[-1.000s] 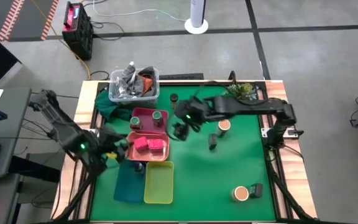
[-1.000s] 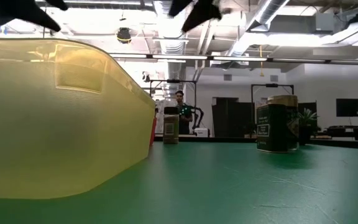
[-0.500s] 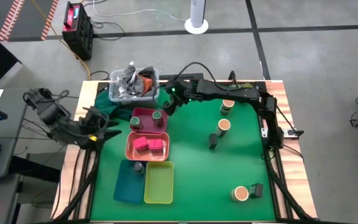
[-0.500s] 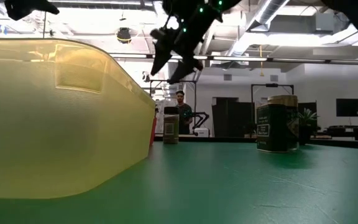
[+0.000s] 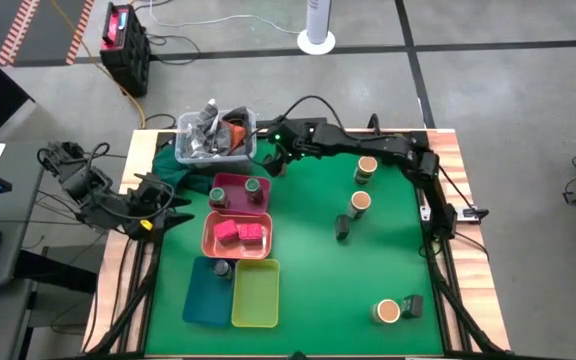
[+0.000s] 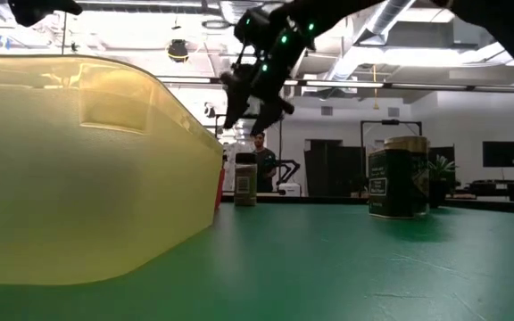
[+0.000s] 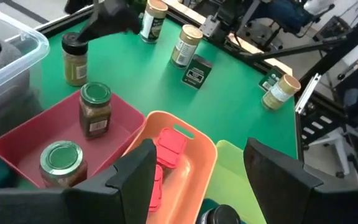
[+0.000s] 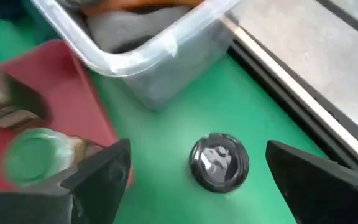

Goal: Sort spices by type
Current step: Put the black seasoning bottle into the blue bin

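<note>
My right gripper (image 8: 199,152) hangs open over the table's far side. Its fingers are still above a black-lidded spice jar (image 8: 219,162), which stands on the green mat (image 5: 280,158), and touch nothing. My left gripper (image 7: 197,158) waits open and empty at the table's left edge (image 5: 173,205). Two green-lidded jars (image 5: 253,187) stand in the pink tray (image 5: 236,180). Magenta boxes (image 5: 252,232) lie in the salmon tray (image 5: 208,240). A dark jar (image 5: 222,268) stands in the teal tray (image 5: 203,298). Tan-topped jars (image 5: 360,202) and small dark containers (image 5: 342,228) stand loose on the mat.
A clear bin (image 5: 216,135) of clutter stands just left of the black-lidded jar, on a green cloth (image 5: 171,165). The yellow-green tray (image 5: 255,292) lies near the front. A small plant (image 5: 393,145) stands at the far right. Open mat lies at the centre right.
My right gripper has swung from the middle of the table toward the far edge and sunk over the black-lidded jar. My left gripper has drawn back from beside the salmon tray to the table's left edge, rising a little, then kept still.
</note>
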{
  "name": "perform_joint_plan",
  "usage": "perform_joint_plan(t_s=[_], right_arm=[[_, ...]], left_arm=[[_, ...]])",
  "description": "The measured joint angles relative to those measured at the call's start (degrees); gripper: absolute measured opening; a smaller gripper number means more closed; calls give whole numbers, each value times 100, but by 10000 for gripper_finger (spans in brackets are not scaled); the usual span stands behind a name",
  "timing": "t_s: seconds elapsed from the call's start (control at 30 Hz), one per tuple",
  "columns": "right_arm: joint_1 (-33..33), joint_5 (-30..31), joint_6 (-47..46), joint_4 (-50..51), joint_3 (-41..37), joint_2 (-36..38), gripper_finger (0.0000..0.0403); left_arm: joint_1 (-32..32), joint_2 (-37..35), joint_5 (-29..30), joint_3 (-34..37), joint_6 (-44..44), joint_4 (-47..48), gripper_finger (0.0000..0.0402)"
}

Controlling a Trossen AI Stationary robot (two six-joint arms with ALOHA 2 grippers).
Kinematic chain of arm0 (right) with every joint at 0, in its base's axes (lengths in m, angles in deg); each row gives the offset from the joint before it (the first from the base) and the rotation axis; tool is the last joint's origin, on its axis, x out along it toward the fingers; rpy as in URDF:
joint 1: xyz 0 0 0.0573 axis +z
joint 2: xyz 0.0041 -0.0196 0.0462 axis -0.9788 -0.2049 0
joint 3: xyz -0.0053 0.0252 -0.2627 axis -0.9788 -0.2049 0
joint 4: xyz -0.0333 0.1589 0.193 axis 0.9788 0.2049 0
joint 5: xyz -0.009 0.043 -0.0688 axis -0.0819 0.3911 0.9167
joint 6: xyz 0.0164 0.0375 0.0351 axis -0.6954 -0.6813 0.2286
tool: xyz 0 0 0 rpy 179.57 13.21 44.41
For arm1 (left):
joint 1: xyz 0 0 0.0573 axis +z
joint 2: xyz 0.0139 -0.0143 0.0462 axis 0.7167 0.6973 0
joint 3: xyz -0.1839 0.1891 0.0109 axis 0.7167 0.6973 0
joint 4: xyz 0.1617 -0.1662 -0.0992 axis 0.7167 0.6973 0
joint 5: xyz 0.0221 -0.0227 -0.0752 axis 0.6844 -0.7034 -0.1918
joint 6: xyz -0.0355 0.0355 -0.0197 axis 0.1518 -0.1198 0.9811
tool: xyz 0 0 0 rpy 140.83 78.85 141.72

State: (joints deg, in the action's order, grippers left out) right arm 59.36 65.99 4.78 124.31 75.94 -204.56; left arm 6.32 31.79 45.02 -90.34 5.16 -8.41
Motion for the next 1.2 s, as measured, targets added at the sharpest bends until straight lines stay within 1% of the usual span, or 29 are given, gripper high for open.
perform_joint_plan(t_s=[0.1,0.2,0.47,0.63,0.77,1.07,1.13,1.2], right_arm=[[-12,267,93,82,-6,-78,399],[-8,531,242,-23,17,-122,399],[-130,443,295,-7,9,-411,392],[-103,355,297,36,7,-555,378],[-102,168,297,80,7,-575,347],[-59,29,410,362,9,-566,240],[-11,-13,501,503,16,-554,225],[54,-18,595,660,20,-519,223]], left_arm=[[0,31,3,0,199,-10,229],[0,46,-132,0,391,-18,229],[0,109,-199,0,568,-22,229],[0,111,-226,0,615,-20,229],[0,109,-226,0,615,57,229],[0,109,-226,0,602,318,229],[0,109,-223,0,602,332,229],[0,109,-174,0,602,352,229]])
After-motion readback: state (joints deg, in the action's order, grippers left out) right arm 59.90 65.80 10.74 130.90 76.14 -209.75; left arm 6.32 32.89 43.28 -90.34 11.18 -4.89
